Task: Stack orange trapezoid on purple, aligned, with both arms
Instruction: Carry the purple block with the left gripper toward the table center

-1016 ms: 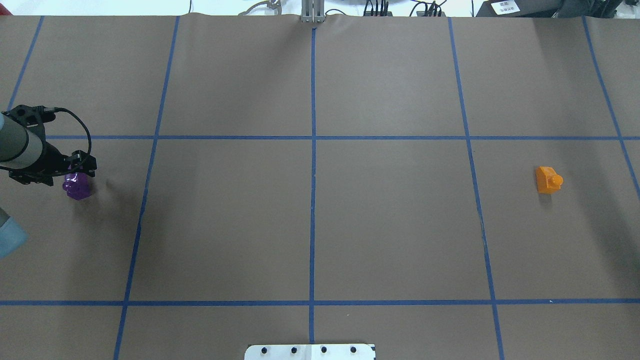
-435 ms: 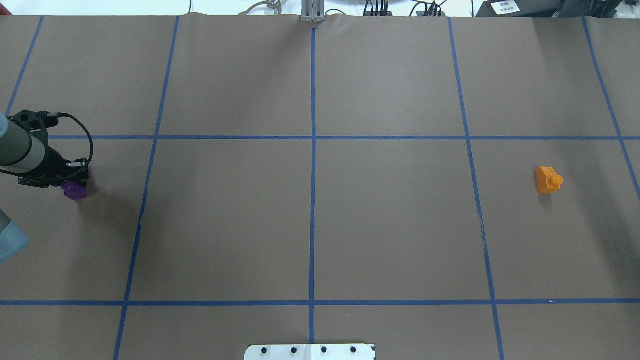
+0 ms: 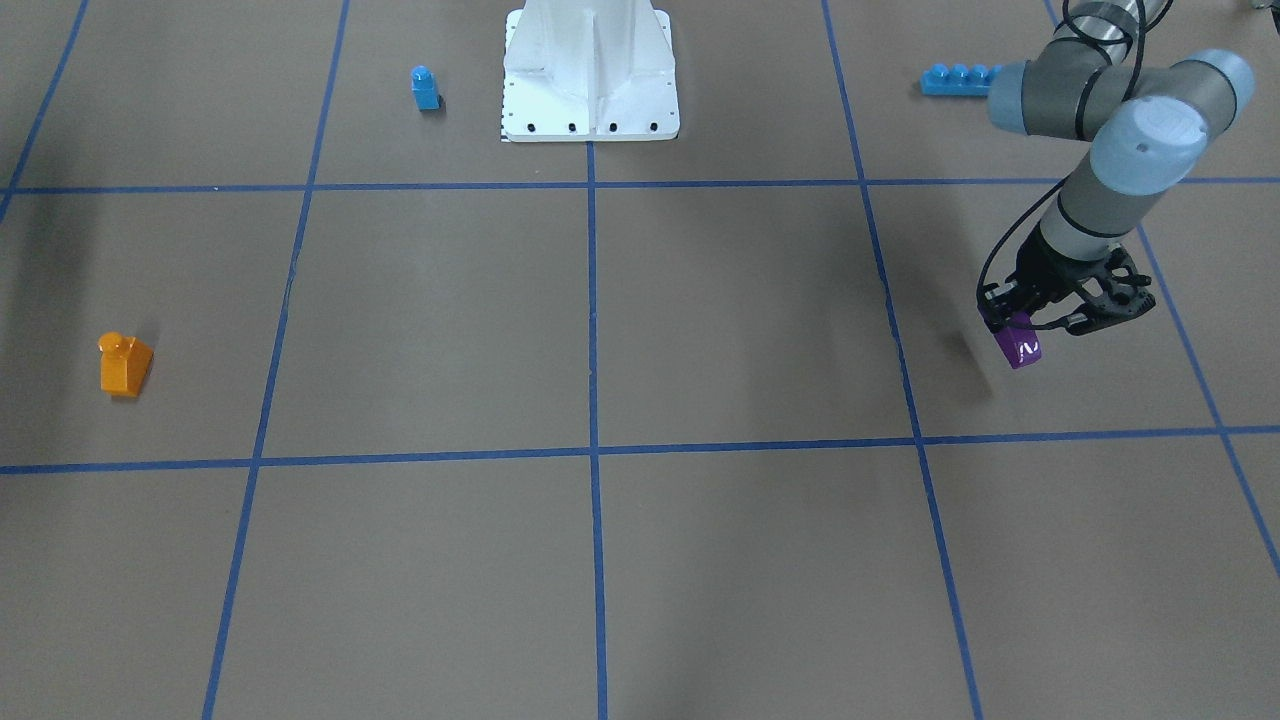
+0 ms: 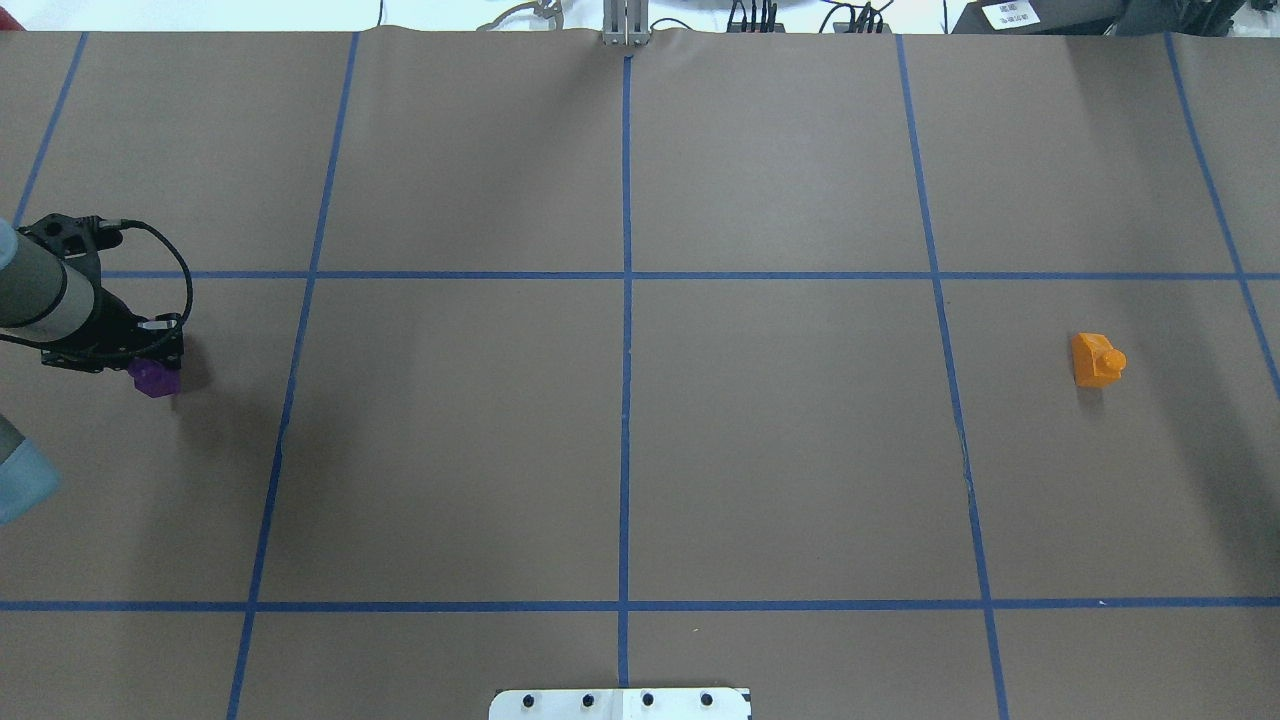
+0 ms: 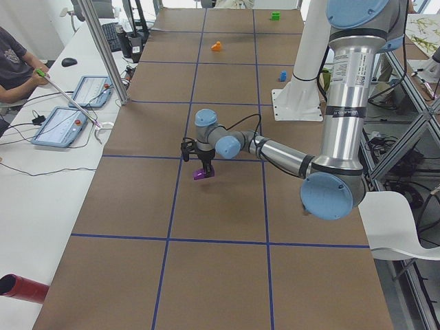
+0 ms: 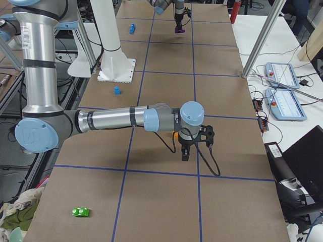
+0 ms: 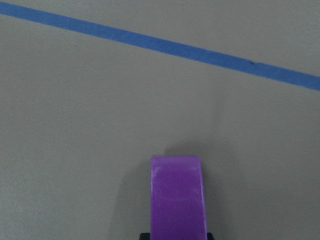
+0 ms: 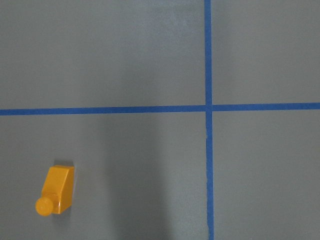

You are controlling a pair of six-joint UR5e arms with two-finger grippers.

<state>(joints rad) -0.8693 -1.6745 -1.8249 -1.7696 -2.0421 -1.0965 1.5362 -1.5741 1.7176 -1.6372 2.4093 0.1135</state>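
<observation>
**Purple gripped on the left, orange alone on the far side**

The left claw (image 3: 1012,330) is closed on the purple (image 3: 1020,349). It pinches the upper part, so the brick's body sticks out level to the side of the fingertips. The brick's shadow falls apart from it, so it seems to be clear of the counter (image 3: 700,300), ready to be carried. The orange trapezoid (image 4: 1097,361) rests on the counter, well apart on the robot's right. The right claw (image 6: 185,151) hovers near it, probably lining up a pick. That claw is open.
</observation>
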